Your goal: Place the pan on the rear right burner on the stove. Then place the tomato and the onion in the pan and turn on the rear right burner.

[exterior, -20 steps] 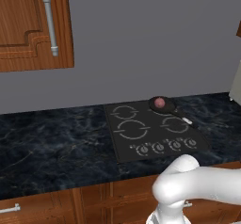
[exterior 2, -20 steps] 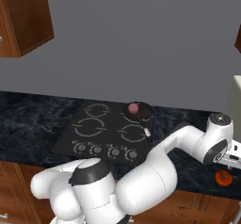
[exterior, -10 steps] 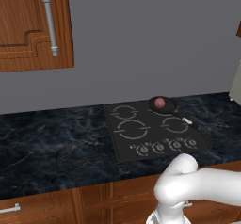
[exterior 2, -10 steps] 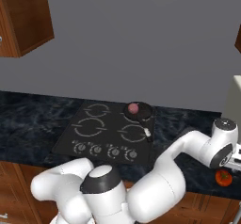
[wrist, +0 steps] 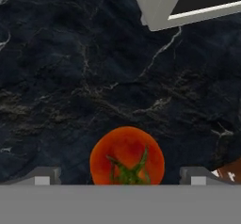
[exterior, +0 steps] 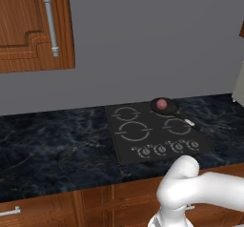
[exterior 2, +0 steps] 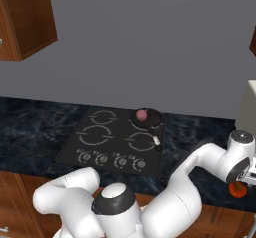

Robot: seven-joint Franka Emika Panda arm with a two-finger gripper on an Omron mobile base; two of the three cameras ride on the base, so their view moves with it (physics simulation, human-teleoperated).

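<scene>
Lowering straight onto the tomato, the released pincer should keep it centred between its tips before clenching.

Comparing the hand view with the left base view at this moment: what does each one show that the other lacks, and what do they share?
The hand view gives the tomato lying between the open gripper tips, with a pale boxy thing beyond. The left base view gives the stove, the pan on its rear right burner with the onion inside, and a wooden cabinet. Both show the dark marbled counter.
</scene>
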